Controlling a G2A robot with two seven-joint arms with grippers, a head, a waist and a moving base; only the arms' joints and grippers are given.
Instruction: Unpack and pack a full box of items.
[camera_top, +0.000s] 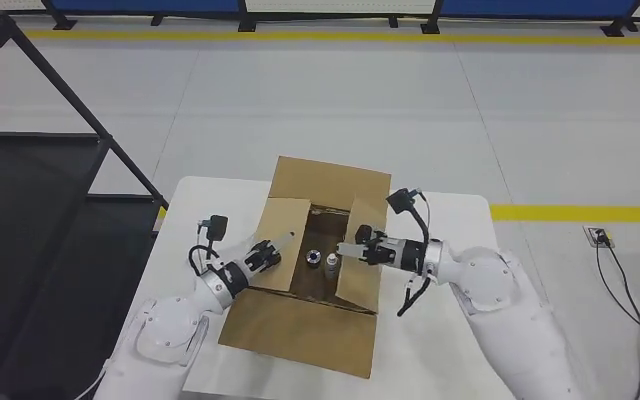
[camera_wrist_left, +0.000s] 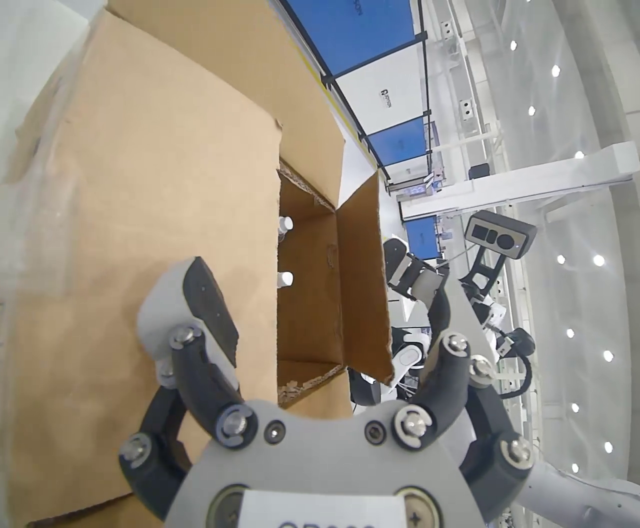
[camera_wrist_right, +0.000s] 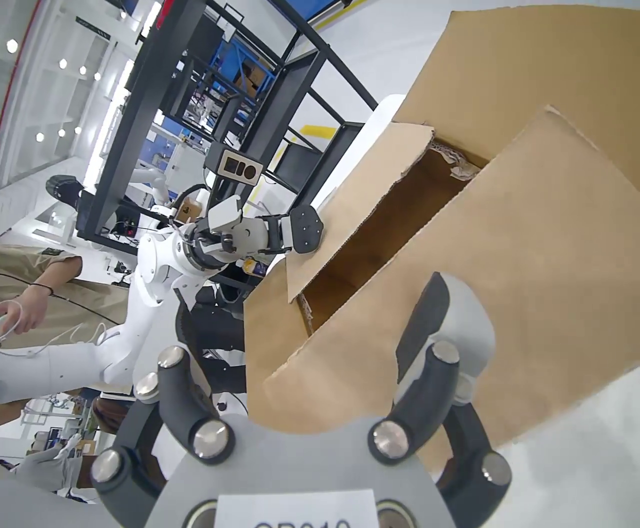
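Here, box: a brown corrugated cardboard box stood on the white table, its top open and its end flaps turned back and its side flaps folded partly inward.
Contents: two small white-capped bottles stood on the box floor, near each other.
My left gripper: the fingers were spread apart at the left side flap, clamped on nothing.
My right gripper: the fingers were likewise apart, at the inner edge of the right side flap.
Handling, box: I judged the board light and stiff, yet ready to bend at its creases. A flap is best pinched flat near a free edge.
Handling, bottles: probably light, smooth and easily tipped. I would take each around the body, below the cap.
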